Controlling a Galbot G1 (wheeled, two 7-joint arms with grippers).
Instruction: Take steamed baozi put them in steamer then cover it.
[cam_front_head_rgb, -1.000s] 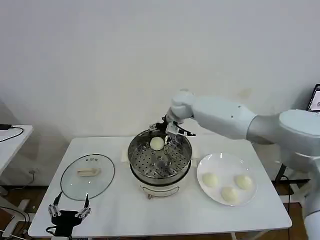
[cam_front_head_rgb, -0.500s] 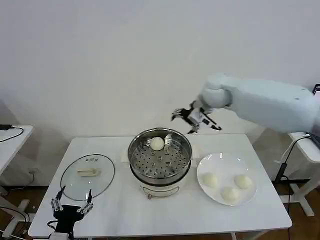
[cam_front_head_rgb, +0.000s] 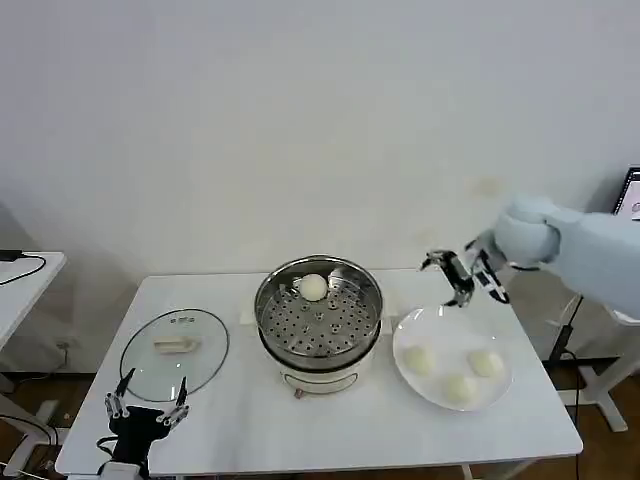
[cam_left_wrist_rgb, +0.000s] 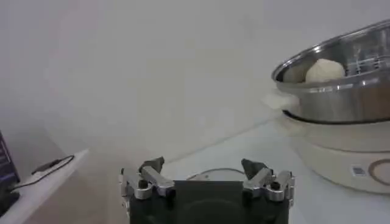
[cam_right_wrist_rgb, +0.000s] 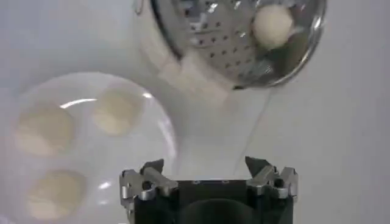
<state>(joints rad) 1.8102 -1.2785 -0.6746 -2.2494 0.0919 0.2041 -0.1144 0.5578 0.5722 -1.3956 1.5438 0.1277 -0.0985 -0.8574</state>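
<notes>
The white worktop (cam_front_head_rgb: 330, 430) carries, from biggest down, the stainless steamer (cam_front_head_rgb: 319, 318) at its middle, a glass lid (cam_front_head_rgb: 174, 350) lying flat to the robot's left of it, and a white plate (cam_front_head_rgb: 452, 322) to the right. One steamed baozi (cam_front_head_rgb: 314, 288) sits on the perforated tray toward the back of the pot; three more baozi (cam_front_head_rgb: 419, 360) lie close together on the plate. The right end effector (cam_front_head_rgb: 463, 277) hangs in the air over the plate's far edge, fingers spread wide and holding nothing. The left end effector (cam_front_head_rgb: 146, 414) is parked high above the worktop's near-left corner, also spread wide and empty. The likely risk is in the next pickup: the buns are soft, smooth and crowded, so a descent slightly off-centre could nudge a neighbour, roll the target across the slick plate, or squash it if the squeeze is too hard.
</notes>
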